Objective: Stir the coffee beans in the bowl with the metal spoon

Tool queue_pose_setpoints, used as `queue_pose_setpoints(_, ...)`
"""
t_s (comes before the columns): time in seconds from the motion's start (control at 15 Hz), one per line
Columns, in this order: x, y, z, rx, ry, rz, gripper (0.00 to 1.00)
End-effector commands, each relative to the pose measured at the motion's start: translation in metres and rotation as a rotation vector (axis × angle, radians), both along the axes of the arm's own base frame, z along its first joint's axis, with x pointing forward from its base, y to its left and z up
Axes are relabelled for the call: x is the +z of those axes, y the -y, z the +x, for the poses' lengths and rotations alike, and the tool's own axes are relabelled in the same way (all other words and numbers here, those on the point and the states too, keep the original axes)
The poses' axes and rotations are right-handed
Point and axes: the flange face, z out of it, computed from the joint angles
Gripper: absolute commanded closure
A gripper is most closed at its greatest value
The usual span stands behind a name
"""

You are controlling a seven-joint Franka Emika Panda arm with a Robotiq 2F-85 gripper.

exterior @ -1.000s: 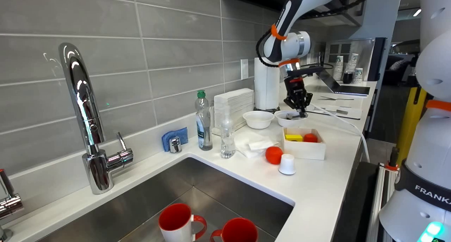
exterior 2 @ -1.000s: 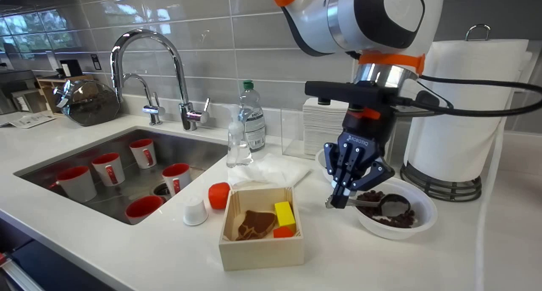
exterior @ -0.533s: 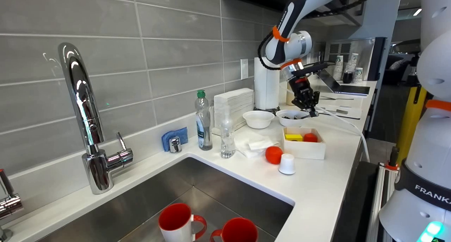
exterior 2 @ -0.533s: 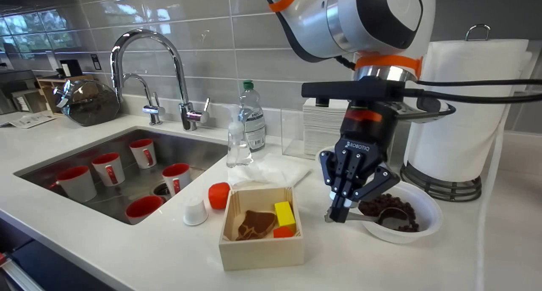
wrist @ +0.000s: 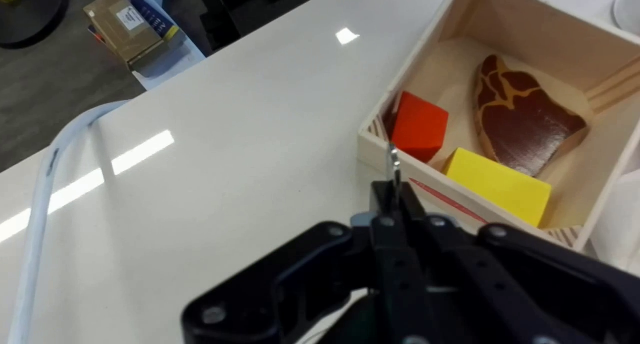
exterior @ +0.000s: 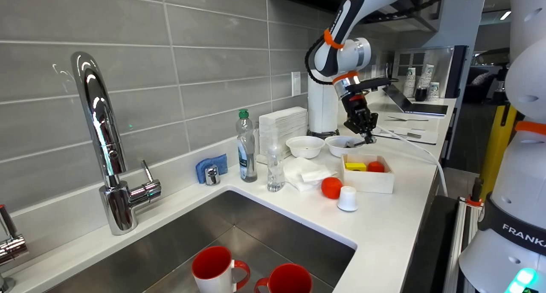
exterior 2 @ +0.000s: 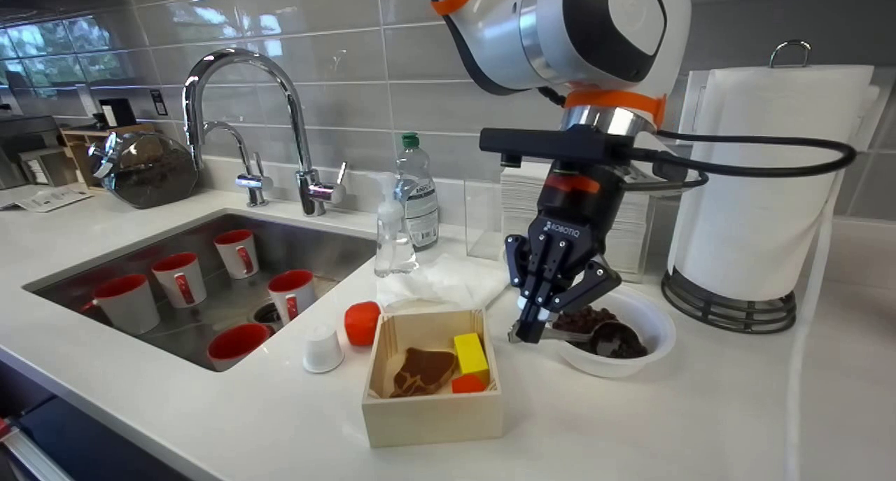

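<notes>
"We'd call the spoon (exterior 2: 570, 335) shiny metal, wouldn't we?"

"We would, and the bowl (exterior 2: 605, 367) smooth plastic; the beans (exterior 2: 584, 318) look grainy and rough."

"And our worktop (wrist: 250, 143)?"

"Smooth, and glossy enough to glare. We make the box (exterior 2: 434, 421) bare wood, the tap (exterior: 101, 118) mirror-bright metal, the sink (exterior: 290, 239) duller steel, the roll (exterior 2: 763, 222) matt paper."

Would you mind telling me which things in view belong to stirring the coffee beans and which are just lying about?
For the job:
silver metal spoon, held in the black two-fingered gripper
dark brown coffee beans
shallow round white bowl holding them

Lying about:
open pale wooden box
second round white bowl
white mugs with red insides
white paper towel roll
</notes>
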Motion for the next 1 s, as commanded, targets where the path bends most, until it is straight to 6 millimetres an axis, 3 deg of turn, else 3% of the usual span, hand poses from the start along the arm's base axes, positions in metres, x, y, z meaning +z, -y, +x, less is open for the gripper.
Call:
queue_pose_setpoints(0.0,0.004,-0.009,0.004,-0.032,0.077,0.042,0.99)
queue_pose_setpoints(0.4,0.019,-0.016,0.004,-0.096,0.145,-0.037,0.99)
queue_pose_setpoints(0.93,0.025,-0.076,-0.008,-0.201,0.112,-0.281,0.99)
